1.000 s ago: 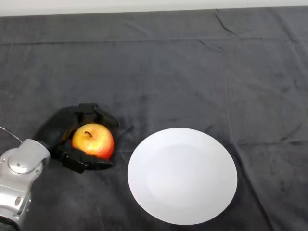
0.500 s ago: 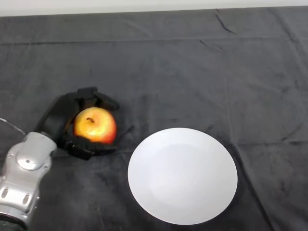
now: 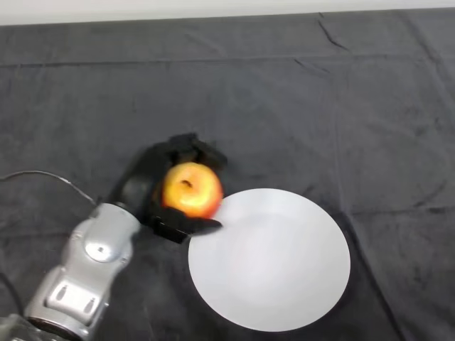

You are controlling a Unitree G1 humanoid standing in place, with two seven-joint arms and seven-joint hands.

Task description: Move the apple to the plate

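A red and yellow apple [image 3: 191, 189] sits in my black left hand [image 3: 146, 184], whose fingers and thumb are curled round it from above and below. Hand and apple hover at the left rim of the white plate [image 3: 274, 266], the apple just overlapping that rim. The plate lies bare on the dark cloth at centre right. My silver-grey forearm [image 3: 89, 266] comes in from the lower left.
The dark cloth [image 3: 298, 106] covers the whole table, with a few creases at the back. A pale strip [image 3: 213, 7] runs along the far edge.
My hand has carried the apple up and to the right, from the cloth at the left to the plate's left rim. The grasp has stayed closed.
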